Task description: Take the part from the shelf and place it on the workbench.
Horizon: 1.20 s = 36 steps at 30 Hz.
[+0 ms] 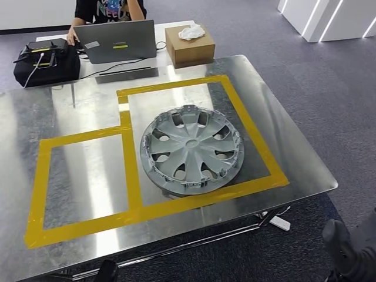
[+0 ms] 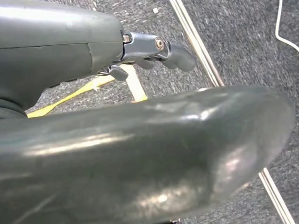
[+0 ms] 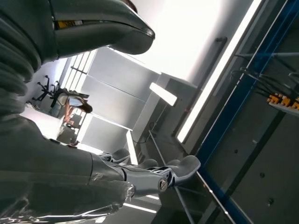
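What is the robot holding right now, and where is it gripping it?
Nothing. The hubcap lies alone on the table, and both the left robot hand and the right robot hand are empty.

No writing can be read anywhere. The person's dark shirt (image 1: 111, 8) carries a colourful print, cut off at the frame edge and too blurred to make out. The grey laptop lid (image 1: 120, 40) bears a small pale sticker and a yellow-green mark, both illegible. In the right wrist view, a yellow label (image 3: 68, 23) on the robot's grey cover shows dark marks too small to read.
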Each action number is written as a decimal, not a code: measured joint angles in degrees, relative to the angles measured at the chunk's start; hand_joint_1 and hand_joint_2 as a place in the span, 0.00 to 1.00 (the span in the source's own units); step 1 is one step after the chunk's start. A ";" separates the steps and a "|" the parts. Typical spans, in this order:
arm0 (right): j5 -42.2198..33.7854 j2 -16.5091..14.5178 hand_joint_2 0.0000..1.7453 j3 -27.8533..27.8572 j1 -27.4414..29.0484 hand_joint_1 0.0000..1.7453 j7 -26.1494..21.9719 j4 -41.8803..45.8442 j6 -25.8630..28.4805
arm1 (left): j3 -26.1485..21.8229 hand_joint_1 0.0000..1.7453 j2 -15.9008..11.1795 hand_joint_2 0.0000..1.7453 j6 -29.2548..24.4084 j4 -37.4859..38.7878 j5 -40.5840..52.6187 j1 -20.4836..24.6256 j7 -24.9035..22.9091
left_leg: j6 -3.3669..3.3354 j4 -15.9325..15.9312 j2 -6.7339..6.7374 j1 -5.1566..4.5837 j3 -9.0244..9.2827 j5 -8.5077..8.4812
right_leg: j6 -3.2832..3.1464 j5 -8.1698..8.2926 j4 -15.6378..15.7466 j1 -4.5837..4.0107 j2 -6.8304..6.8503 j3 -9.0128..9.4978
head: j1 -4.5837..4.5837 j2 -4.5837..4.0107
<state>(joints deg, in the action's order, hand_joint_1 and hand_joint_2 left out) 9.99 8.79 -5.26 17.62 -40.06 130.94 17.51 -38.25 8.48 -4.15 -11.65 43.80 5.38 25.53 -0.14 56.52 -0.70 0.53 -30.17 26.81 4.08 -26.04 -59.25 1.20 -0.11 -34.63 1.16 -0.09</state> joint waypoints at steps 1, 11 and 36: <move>0.00 0.00 1.00 0.11 0.05 0.00 0.01 0.00 0.01 | -0.01 0.00 0.00 0.00 0.00 0.00 0.00 0.01 0.00 | -0.51 -0.06 0.07 -0.01 -0.42 -0.36 | 0.14 -1.92 -2.49 0.02 0.02 -1.15 | 0.01 0.00; -0.13 -0.03 1.00 0.41 0.94 0.00 -0.01 0.15 0.20 | -0.06 0.00 0.04 0.00 0.09 0.00 0.10 -0.19 -0.01 | -0.59 0.15 0.25 -1.09 -3.91 -3.56 | -1.46 -3.15 2.32 -1.18 0.08 6.67 | -0.04 0.00; -2.45 -1.44 0.00 3.32 0.40 0.00 0.01 0.44 -3.68 | -1.03 0.00 -0.11 0.00 -0.37 0.00 -0.25 0.27 -0.02 | -1.47 -0.50 0.30 -0.71 -2.42 -2.26 | -0.30 -8.19 -14.10 -0.60 0.21 -3.74 | 0.09 0.00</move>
<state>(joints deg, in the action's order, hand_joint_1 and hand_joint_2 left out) 7.54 7.34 -1.94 18.02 -40.05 131.38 13.82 -39.28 8.37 -4.52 -11.65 43.55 5.64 25.51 -1.61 56.02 -0.40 -0.18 -32.59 24.55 3.78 -34.22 -73.35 0.60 0.10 -38.37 1.25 -0.09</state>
